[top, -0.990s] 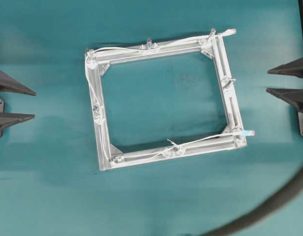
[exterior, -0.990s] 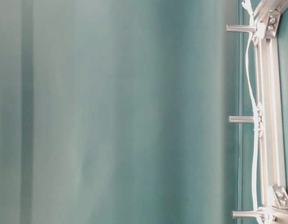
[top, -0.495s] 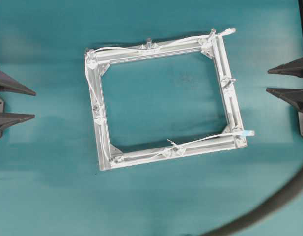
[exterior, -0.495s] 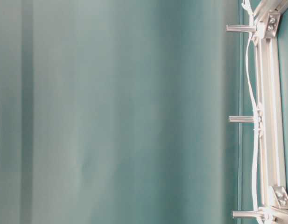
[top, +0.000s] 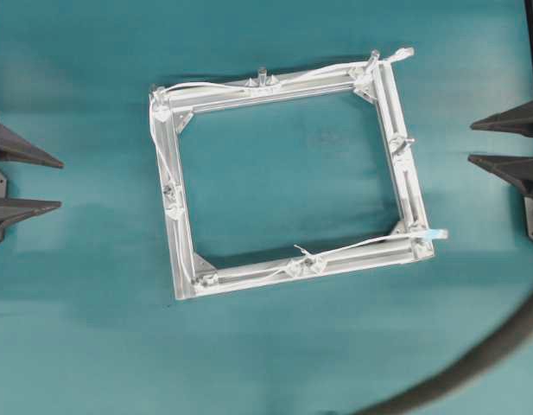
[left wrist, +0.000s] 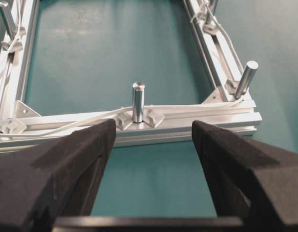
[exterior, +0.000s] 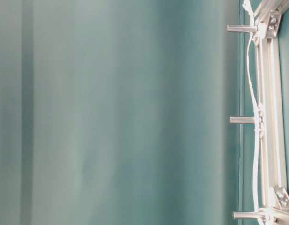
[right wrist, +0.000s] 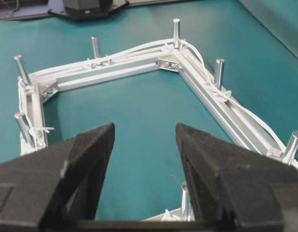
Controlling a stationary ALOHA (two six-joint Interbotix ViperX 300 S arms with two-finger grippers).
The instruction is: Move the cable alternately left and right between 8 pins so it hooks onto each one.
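Both my pincers sat wide open with nothing in them, left gripper (top: 54,184) and right gripper (top: 476,143) parked off either side of the frame (top: 181,259), well apart from it. The cable (top: 216,85) already ran around the frame past the pins (left wrist: 138,101), hugging the bars. Its plug tip (top: 434,233) poked out at the lower right corner, pointing right, so my right pincer was clearly nearer. That end lay roughly along the bottom bar.
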